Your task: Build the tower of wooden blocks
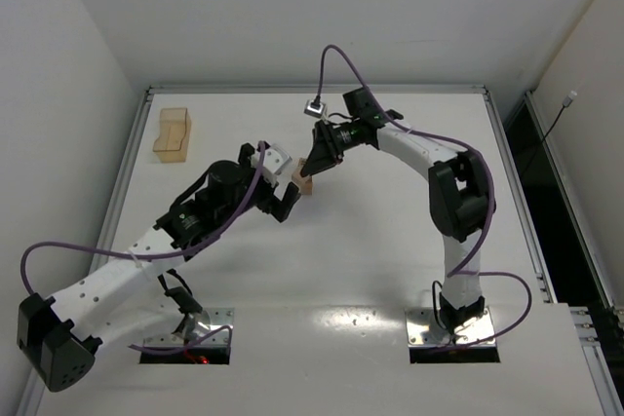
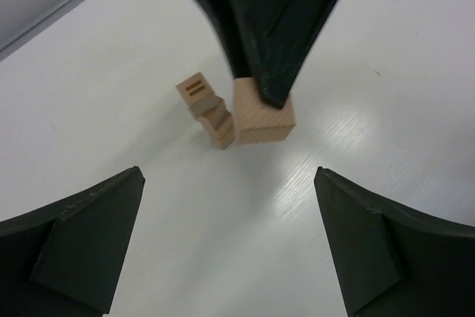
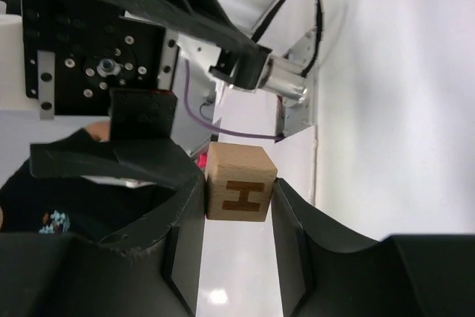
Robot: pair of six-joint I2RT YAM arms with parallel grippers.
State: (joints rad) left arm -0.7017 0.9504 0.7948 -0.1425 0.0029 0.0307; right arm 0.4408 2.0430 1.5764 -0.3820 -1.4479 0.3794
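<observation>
The white surface (image 1: 341,270) carries everything, with a pale tan box (image 1: 173,133) well apart at its back left corner. My left end effector (image 2: 228,176) is spread wide and grips nothing, one finger at each side of its own view. My right end effector (image 3: 237,197) is narrowed onto a wooden cube (image 3: 239,183) marked H, pinched between both pads. The wood block tower (image 2: 208,109) stands as a thin, slightly uneven column near the middle of the surface, just ahead of my open left fingers. The held cube hangs well above the surface.
</observation>
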